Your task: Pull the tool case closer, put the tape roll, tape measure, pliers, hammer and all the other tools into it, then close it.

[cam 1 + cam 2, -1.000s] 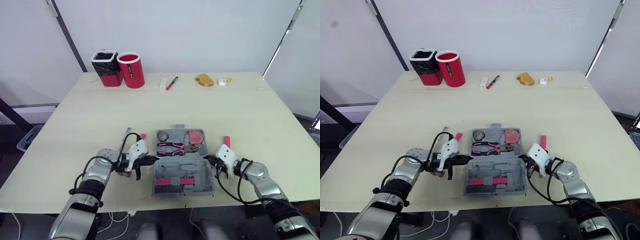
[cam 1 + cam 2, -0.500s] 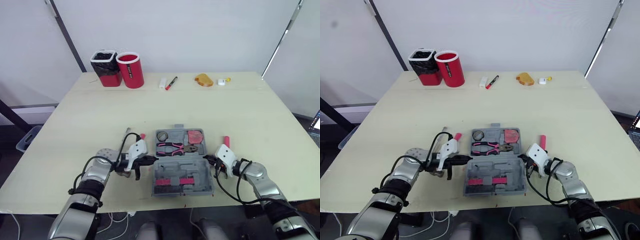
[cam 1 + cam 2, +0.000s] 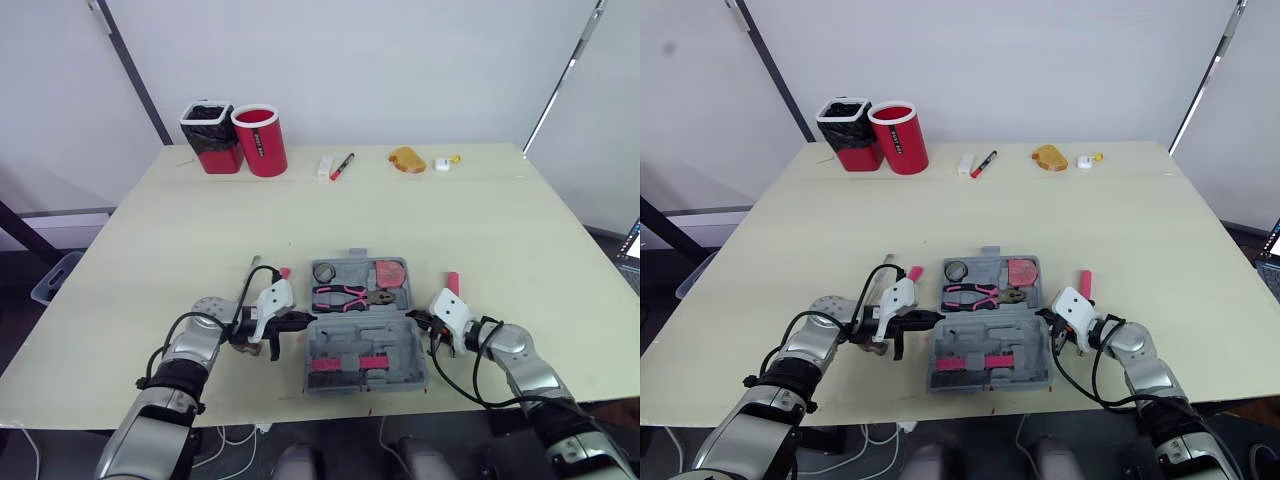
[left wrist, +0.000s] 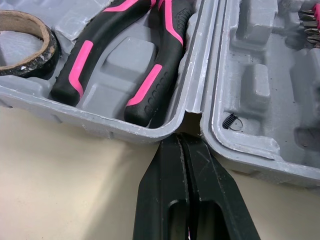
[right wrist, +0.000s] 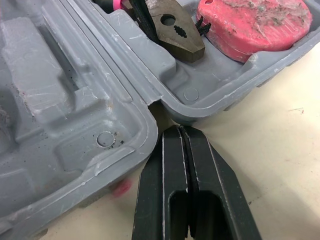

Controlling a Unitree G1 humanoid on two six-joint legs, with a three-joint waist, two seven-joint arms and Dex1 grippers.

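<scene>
Both left claw (image 4: pixel 181 139) and right claw (image 5: pixel 180 130), tips together, at tool case (image 3: pixel 396 346) hinge ends.

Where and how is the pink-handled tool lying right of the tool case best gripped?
Likely across the pink handle, from above, with the right gripper: it lies flat on the table, long axis pointing away from the robot, so the jaws can straddle its narrow width.

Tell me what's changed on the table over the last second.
Nothing visibly changed. The left tool and the right tool stay shut at either end of the open tool case hinge, and the pliers and tape roll lie in it as before.
</scene>
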